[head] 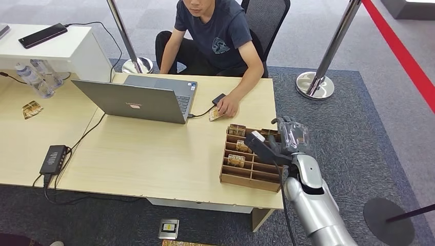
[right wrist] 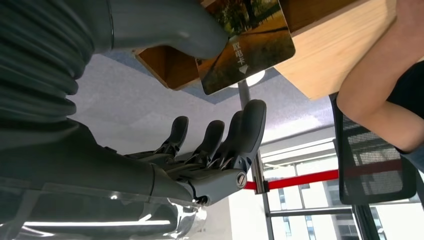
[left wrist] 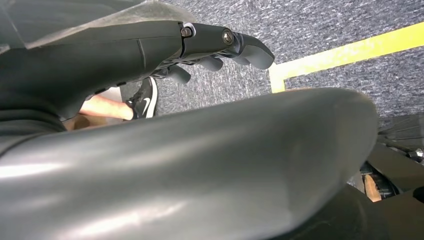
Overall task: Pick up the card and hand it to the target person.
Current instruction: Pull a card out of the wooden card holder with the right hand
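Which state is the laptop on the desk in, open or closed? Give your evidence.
Open. In the head view the laptop has its lid raised, back toward the camera, with the keyboard visible beyond it.

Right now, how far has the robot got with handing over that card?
Nothing looks finished. The right hand is at the wooden tray, its thumb touching a card; a firm grip isn't visible. Lifting it and passing it to the seated person remain.

The left hand [left wrist: 220, 47] hangs over grey carpet [left wrist: 325, 20], its dark fingers [left wrist: 252, 50] loosely curled and holding nothing; a yellow floor line [left wrist: 350, 50] runs past the fingertips; a person's black shoe [left wrist: 146, 97] with a white mark rests on the carpet.
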You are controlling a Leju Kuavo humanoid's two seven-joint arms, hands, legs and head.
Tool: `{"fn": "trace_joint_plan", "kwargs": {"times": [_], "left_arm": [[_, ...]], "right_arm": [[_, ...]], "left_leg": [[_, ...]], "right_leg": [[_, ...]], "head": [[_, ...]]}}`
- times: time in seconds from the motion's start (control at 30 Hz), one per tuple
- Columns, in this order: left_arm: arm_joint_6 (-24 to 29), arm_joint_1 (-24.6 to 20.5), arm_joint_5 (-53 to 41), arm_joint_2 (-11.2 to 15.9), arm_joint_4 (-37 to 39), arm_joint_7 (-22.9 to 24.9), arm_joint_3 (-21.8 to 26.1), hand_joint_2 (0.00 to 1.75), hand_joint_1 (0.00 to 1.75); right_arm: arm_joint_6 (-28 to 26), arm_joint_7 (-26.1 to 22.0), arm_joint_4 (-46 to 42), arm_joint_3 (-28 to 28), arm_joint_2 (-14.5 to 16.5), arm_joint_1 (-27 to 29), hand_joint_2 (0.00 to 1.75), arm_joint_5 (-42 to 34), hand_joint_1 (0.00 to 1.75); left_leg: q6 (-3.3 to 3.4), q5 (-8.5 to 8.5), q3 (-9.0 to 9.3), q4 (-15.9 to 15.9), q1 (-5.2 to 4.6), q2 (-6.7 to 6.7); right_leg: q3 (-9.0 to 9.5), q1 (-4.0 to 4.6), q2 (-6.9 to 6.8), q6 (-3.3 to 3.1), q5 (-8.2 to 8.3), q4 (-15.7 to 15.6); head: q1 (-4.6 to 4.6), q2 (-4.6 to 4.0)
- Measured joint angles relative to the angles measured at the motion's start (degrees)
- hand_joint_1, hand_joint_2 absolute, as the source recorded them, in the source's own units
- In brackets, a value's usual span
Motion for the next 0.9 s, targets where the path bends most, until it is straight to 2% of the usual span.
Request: {"fn": "trace_joint_plan", "kwargs": {"times": [0.67,0.9], "left_arm": [[0.2,0.0,-0.3,0.0,0.0,0.1,0.0,0.0,0.0],[0.2,0.0,-0.7,0.0,0.0,0.1,0.0,0.0,0.0]], "right_arm": [[-1.3,-1.3,-0.1,-1.7,0.5,1.0,1.75,1.4,0.93],[-1.4,-1.1,-1.8,-2.2,0.4,2.0,1.75,1.8,1.14]], "left_leg": [[0.0,0.0,0.02,0.0,0.0,0.0],[0.0,0.0,0.02,0.0,0.0,0.0]], "right_leg": [[0.01,0.0,0.0,0.03,0.02,0.0],[0.0,0.0,0.0,0.03,0.02,0.0]], "head": [[-0.01,0.0],[-0.01,0.0]]}}
